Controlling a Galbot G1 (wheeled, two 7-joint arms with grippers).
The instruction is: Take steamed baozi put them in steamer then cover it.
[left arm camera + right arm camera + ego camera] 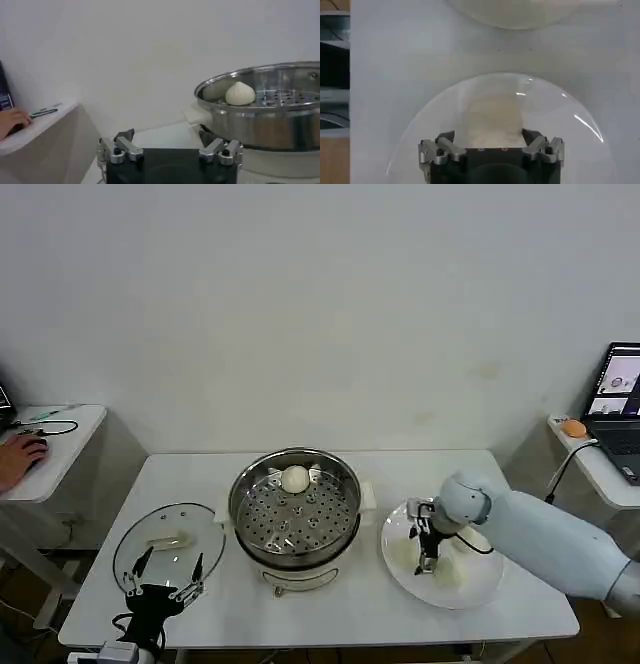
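Straddling a baozi (492,120) on the plate (490,584), the right claw (428,562) is spread.

This looks like a robotics lab or test room, not a kitchen. A plain white table (330,604) stands against a bare white wall (320,304), with no stove, sink or cupboards near it. The cookware is staged: a steamer (295,509), a glass cover (168,544) and a plate (440,556) laid out in a row. Small side desks flank the table; the right one carries an open laptop (618,399) with a cable, and on the left desk a person's hand (18,459) rests on a mouse.
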